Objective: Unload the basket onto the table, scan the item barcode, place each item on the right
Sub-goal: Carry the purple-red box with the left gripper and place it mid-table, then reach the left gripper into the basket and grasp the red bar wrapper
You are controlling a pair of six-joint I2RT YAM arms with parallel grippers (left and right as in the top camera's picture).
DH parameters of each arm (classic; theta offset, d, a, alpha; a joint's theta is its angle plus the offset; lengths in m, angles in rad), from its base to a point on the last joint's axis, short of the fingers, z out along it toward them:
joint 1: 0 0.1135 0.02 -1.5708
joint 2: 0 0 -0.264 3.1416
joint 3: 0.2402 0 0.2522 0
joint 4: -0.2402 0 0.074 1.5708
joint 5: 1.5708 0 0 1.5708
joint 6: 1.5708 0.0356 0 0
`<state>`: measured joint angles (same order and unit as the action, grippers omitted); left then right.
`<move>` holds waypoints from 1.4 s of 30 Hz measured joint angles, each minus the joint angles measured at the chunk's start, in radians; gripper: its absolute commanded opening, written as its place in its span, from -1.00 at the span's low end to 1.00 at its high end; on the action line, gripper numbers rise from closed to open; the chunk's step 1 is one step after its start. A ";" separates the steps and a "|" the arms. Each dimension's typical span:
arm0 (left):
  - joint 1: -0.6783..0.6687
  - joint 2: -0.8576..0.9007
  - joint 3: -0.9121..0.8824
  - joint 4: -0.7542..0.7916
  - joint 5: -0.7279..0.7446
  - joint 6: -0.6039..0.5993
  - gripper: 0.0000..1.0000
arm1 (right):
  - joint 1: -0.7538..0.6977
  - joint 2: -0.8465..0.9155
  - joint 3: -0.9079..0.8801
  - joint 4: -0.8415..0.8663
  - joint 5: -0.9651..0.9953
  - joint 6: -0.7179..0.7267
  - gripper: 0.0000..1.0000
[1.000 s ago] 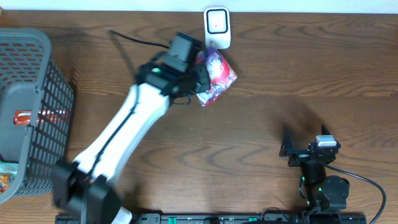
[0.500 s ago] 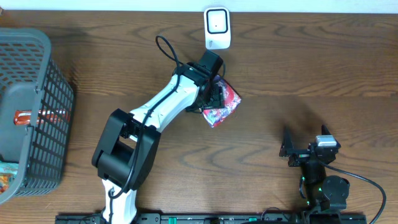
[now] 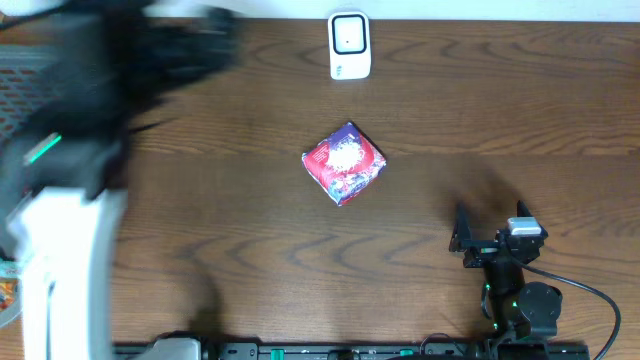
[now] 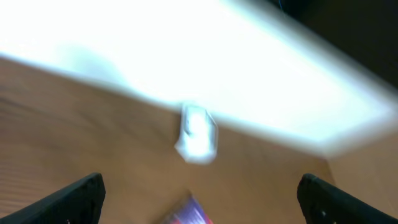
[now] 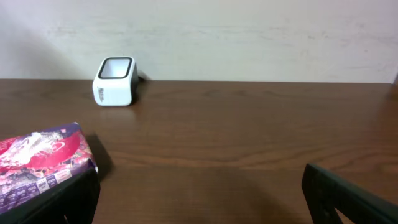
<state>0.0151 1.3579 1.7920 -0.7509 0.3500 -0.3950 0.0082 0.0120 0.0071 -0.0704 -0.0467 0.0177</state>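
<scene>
packet (image 3: pixel 344 163) lying free mid-surface (image 3: pixel 520 120), at 6 o'clock of scanner (image 3: pixel 349 45) | left gripper (image 4: pixel 200 186) showing blurred at 10 o'clock, fingers apart, gripping nothing | right gripper (image 5: pixel 199 186) sitting at 4 o'clock, fingers apart, empty

Table (image 3: pixel 480 110): dark brown wood with visible grain, smooth, low satin sheen.
Packet (image 3: pixel 345 163): thin printed plastic film, glossy and crinkled, with highlights on the creases.
Scanner (image 3: pixel 349 45): white moulded plastic, smooth, semi-matt, with a pale, dark-framed window on its face.
Right pincer (image 5: pixel 202 202): fingers (image 5: pixel 348 196) black, matt, plastic in appearance.
Left arm (image 3: pixel 60 250): white smooth shell, too blurred to judge finish further.
Wall (image 5: pixel 249 37): pale, matt, faintly mottled.
</scene>
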 measured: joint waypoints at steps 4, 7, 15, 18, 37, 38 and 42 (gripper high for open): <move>0.280 -0.149 0.004 -0.045 -0.154 -0.002 0.96 | 0.000 0.000 0.000 0.000 0.000 0.000 0.98; 0.444 -0.182 0.005 -0.118 -0.309 -0.059 0.96 | 0.000 0.000 0.000 0.000 0.000 0.000 0.99; 0.579 0.020 -0.027 -0.203 -0.631 -0.243 0.96 | 0.000 0.000 0.000 0.000 0.000 0.000 0.99; 0.595 0.145 -0.038 -0.253 -0.669 -0.260 0.96 | 0.000 0.000 0.000 0.000 0.000 0.000 0.98; 0.617 0.703 -0.049 -0.277 -0.482 -0.188 0.96 | 0.000 0.000 0.000 0.000 0.000 0.000 0.99; 0.617 0.720 -0.049 -0.271 -0.475 -0.187 0.96 | 0.000 0.000 0.000 0.000 0.000 0.000 0.99; 0.617 0.781 -0.049 -0.257 -0.453 -0.184 0.96 | 0.000 0.000 0.000 0.000 0.000 0.000 0.99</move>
<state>0.6319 2.1391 1.7428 -1.0080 -0.1032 -0.5789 0.0078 0.0120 0.0071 -0.0700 -0.0467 0.0177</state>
